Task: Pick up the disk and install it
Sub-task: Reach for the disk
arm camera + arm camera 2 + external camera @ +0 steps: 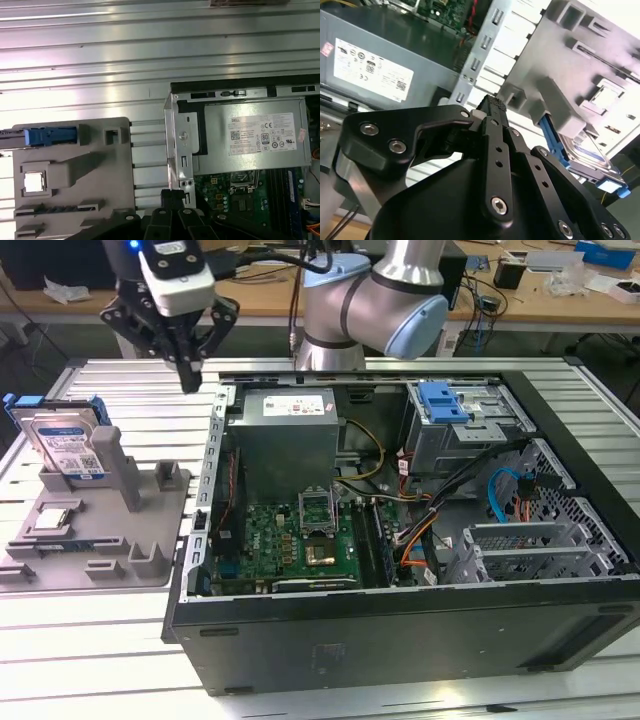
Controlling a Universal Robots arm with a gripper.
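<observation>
The disk (68,445), a silver drive with a white-and-blue label and blue rails, stands upright in a slot at the back of a grey holder (110,540) on the exterior view's left. My gripper (189,382) hangs above the table between that holder and the open computer case (400,625), shut with nothing between its fingers. In the second wrist view the black fingertips (492,106) press together, and the disk (587,152) lies beyond them in the holder (580,60). Seen edge-on in the first wrist view, the disk (50,136) is a blue strip, apart from the gripper (172,197).
The case holds a grey power supply (285,430), a green motherboard (300,545) and a drive cage with a blue latch (445,400). A small silver chip (55,520) rests in the holder. The arm's base (370,315) stands behind the case on the slatted aluminium table (100,670).
</observation>
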